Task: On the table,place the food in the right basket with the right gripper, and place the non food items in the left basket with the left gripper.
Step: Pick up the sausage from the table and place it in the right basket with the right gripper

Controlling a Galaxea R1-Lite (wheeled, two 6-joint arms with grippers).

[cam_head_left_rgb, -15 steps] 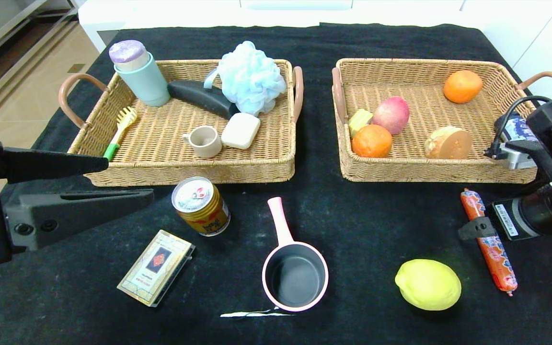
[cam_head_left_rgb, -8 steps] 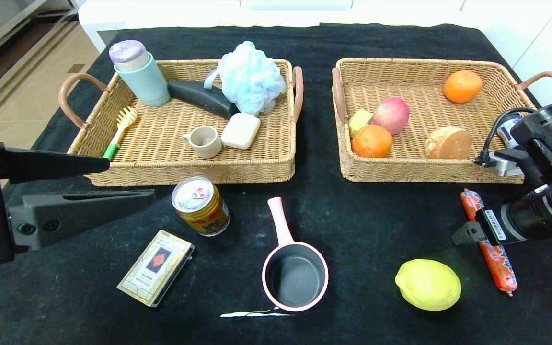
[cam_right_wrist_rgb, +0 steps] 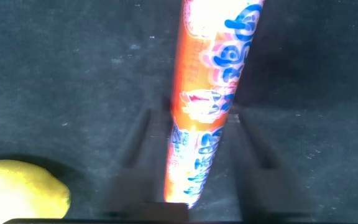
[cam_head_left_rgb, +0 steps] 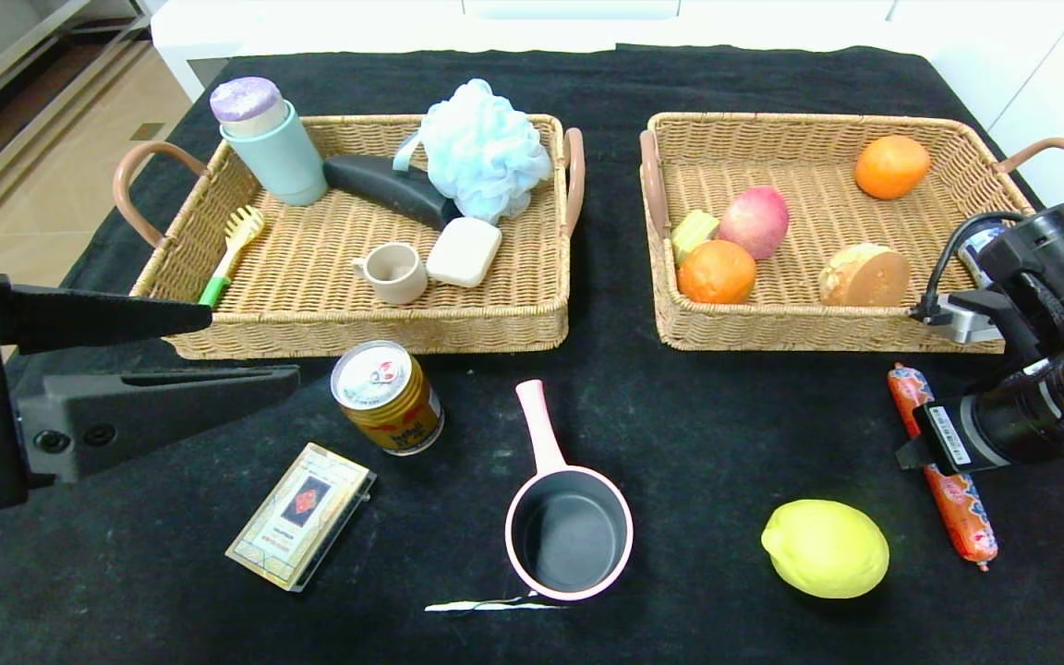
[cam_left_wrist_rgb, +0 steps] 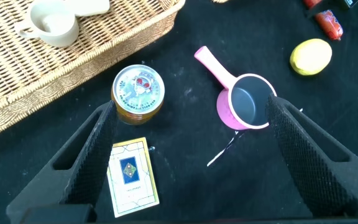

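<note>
Black cloth: covers the table (cam_head_left_rgb: 707, 425) edge to edge, with a small white tear (cam_head_left_rgb: 493, 606) near the front edge, just in front of the saucepan.
Right gripper (cam_head_left_rgb: 922, 451): low at the right side of the table, over the middle of the sausage stick (cam_head_left_rgb: 957, 499). In the right wrist view its two fingers lie blurred along either side of the stick (cam_right_wrist_rgb: 213, 106), not yet touching it — the stick lies flat on the cloth.
Sausage stick: runs front to back near the right table edge, its far end just short of the right basket's front wall.
Left gripper (cam_head_left_rgb: 218, 346): parked at the left edge, level with the left basket's front wall, fingers spread wide and holding nothing.
Right basket (cam_head_left_rgb: 837, 328): back right; it holds two oranges, an apple, a small yellow-green piece and the cut tuber (cam_head_left_rgb: 864, 274), which sits by the front wall.
Left basket (cam_head_left_rgb: 356, 332): back left, holding a cup, soap, a bath puff, a brush and a bottle.
Gap between baskets: a narrow strip of bare cloth.
Can (cam_head_left_rgb: 388, 384): upright, just in front of the left basket's front wall.
Card box (cam_head_left_rgb: 301, 514): flat, near the can on its front-left side — apart from it.
Saucepan (cam_head_left_rgb: 569, 526): centre front, handle pointing toward the baskets.
Lemon (cam_head_left_rgb: 825, 548): front right, near the stick but not touching.
Open room: bare cloth between saucepan and lemon.
</note>
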